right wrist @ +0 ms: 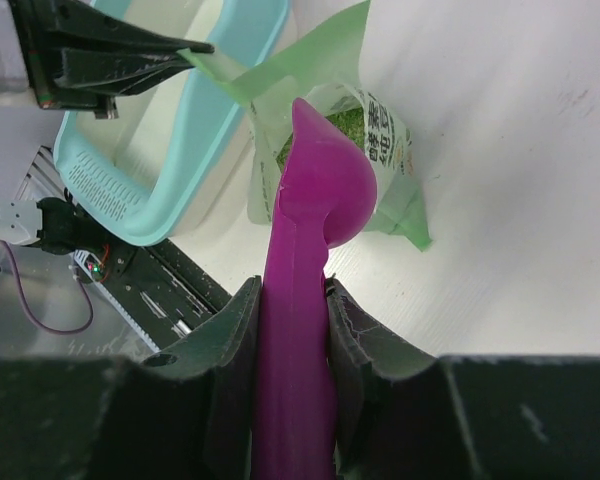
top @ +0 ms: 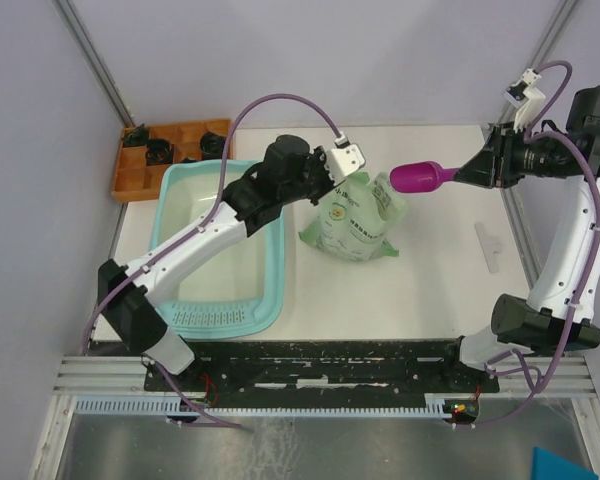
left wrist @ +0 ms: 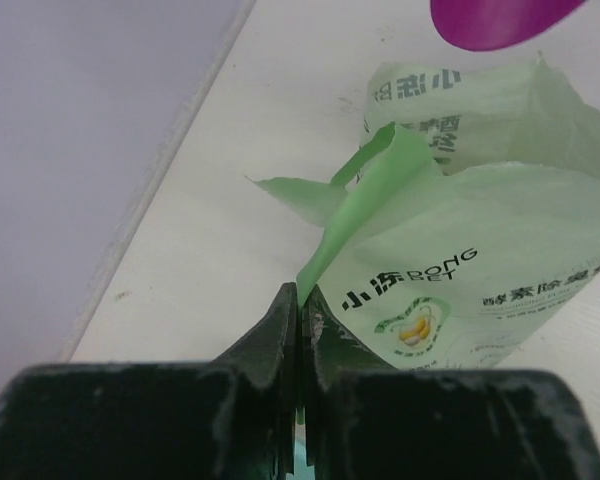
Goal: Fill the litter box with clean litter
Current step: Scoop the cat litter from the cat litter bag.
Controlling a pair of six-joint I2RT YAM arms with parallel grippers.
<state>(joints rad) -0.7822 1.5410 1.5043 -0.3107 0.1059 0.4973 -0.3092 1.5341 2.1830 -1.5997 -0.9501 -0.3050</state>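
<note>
Magenta scoop (top: 420, 177) clamped by handle in right gripper (right wrist: 292, 310); long axis points left at bag (top: 358, 222) mouth, clean litter (right wrist: 342, 122) inside. Left gripper (left wrist: 301, 310) pinches bag flap. Litter box (top: 270, 290) on counter (top: 440, 280), just beside bag, leftward.

I see the light-teal rectangular plastic tray (top: 220, 318) lying flat, grate end near; loose green granules (right wrist: 342, 122) sit inside the pale bag (right wrist: 385, 140).

Left arm (top: 210, 225) stretched forward, left tool (left wrist: 298, 300) pinched shut on bag (left wrist: 480, 250), right tool (right wrist: 292, 290) clamping scoop (right wrist: 325, 190)
</note>
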